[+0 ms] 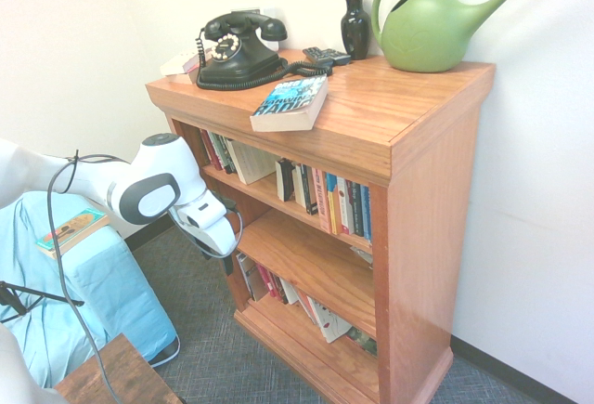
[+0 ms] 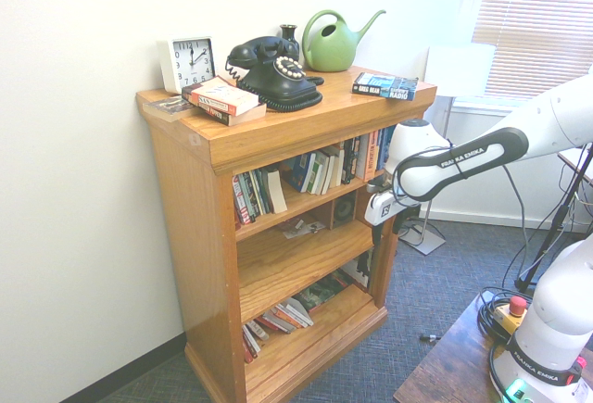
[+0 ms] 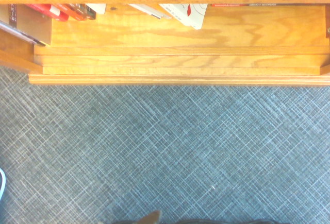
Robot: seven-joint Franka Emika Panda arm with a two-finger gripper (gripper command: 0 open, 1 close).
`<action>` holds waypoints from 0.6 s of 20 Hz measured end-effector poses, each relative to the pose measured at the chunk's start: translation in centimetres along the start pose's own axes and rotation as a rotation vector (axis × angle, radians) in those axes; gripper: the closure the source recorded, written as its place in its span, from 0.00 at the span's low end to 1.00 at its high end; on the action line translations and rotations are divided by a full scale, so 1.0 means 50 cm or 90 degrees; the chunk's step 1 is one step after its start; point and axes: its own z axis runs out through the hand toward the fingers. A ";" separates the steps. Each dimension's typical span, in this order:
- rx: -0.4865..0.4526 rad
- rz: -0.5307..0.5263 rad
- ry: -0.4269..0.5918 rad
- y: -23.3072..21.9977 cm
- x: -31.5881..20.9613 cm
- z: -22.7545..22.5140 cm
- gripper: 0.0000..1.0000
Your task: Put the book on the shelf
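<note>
The book [image 1: 290,104] lies flat on top of the bookcase near its front edge, blue-teal and black cover up; the second exterior view shows the book [image 2: 384,85] at the top's right end. The shelf [image 1: 269,197] is the upper inner board, lined with upright colourful books, with the shelf [image 2: 301,207] also visible from the other side. My gripper [image 1: 225,260] hangs pointing down in front of the bookcase at the height of the middle board, holding nothing that I can see. It is well below the book. The wrist view shows only carpet, the bookcase base [image 3: 175,72] and books on the bottom shelf.
On the bookcase top stand a black rotary phone [image 1: 237,49], a dark vase [image 1: 355,23], a green watering can [image 1: 432,23], a white clock [image 2: 188,62] and a stack of books [image 2: 220,102]. A thin orange-and-teal book [image 1: 71,230] lies on a blue-covered seat.
</note>
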 end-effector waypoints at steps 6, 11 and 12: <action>-0.016 0.001 0.026 0.015 0.020 -0.004 0.00; -0.061 0.008 0.126 0.080 0.028 -0.068 0.00; -0.077 0.008 0.154 0.103 0.029 -0.094 0.00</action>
